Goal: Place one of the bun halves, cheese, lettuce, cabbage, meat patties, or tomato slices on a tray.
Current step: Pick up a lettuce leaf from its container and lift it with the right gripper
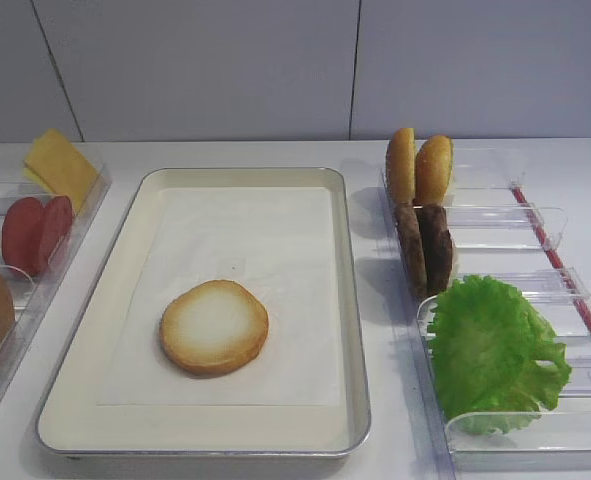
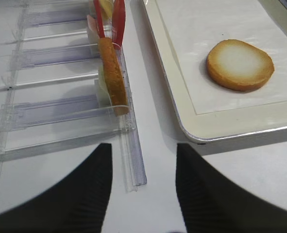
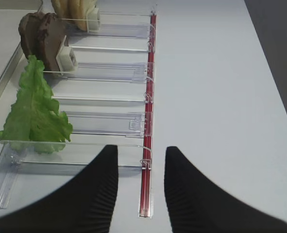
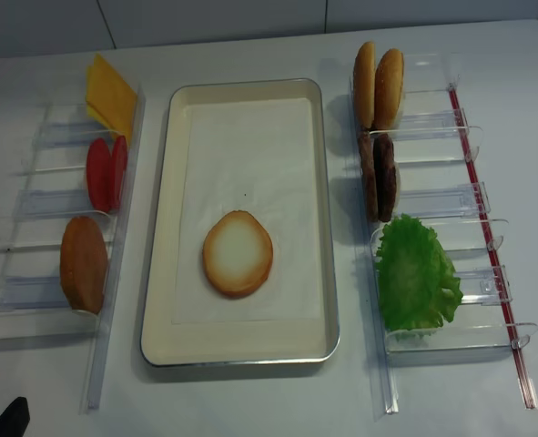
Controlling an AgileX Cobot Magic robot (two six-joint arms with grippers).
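Golden bun half [image 1: 214, 327], cream tray [image 1: 350, 300]

Centred between two racks: large rectangular cream metal tray [image 4: 159, 300], round golden bun half [image 4: 238, 253] lying on it. Left of tray: yellow cheese slice [image 4: 110, 94], red tomato slices [image 4: 106, 173]. Right: brown meat patties [image 4: 378, 177], frilly green lettuce leaf [image 4: 416, 275].

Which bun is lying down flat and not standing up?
The bun half on the tray, pale cut face up. The two buns in the right bin and the one in the left bin stand on edge.
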